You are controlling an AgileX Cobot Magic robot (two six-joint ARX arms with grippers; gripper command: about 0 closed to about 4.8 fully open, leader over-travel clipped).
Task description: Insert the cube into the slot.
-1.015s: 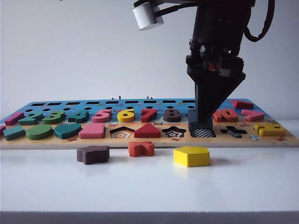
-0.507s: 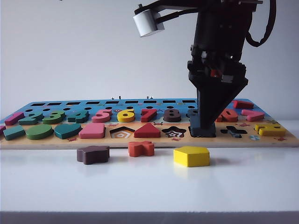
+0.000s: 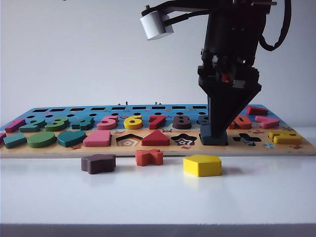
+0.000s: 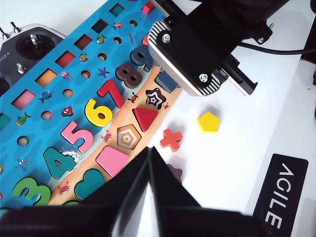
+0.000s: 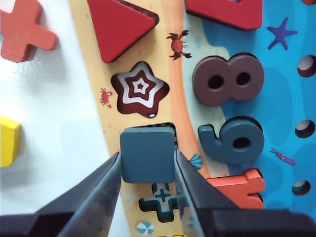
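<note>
On the white table [image 3: 158, 197] nearest the exterior camera lie three loose pieces in a row: a brown block [image 3: 98, 163], an orange cross [image 3: 149, 157] and a yellow pentagon [image 3: 202, 165]. Just behind them runs the puzzle board [image 3: 148, 148], its front row holding flat shapes and several cut-outs, with coloured numbers farther back. The right gripper [image 5: 147, 173] points down at a slant over the board's front row, right of the star cut-out [image 5: 140, 95], its fingers [image 5: 195, 190] clamped on two opposite sides of the cube [image 5: 147, 154]. The cube sits in the slot [image 5: 163, 126], nearly level; a thin strip of the checkered floor shows along one edge, so it looks not quite squared in. The left gripper [image 4: 148, 195] hangs above the table's near side, well apart from the cube, its two dark fingers meeting at the tips with nothing between them
</note>
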